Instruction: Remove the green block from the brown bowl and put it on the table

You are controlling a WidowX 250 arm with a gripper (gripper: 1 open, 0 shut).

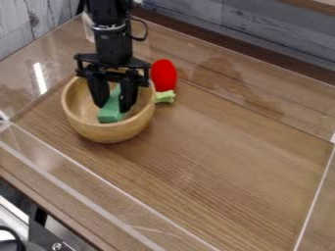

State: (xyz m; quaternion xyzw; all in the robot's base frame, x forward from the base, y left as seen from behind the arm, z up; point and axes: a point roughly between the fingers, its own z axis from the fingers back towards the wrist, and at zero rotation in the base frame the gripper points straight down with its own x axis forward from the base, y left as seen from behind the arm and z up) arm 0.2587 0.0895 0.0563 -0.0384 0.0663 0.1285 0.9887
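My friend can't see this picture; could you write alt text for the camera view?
A black robot gripper reaches into a round light-tan wooden bowl, its fingers around a light green block. A red toy lies beside the bowl on a brown wood-grain table.
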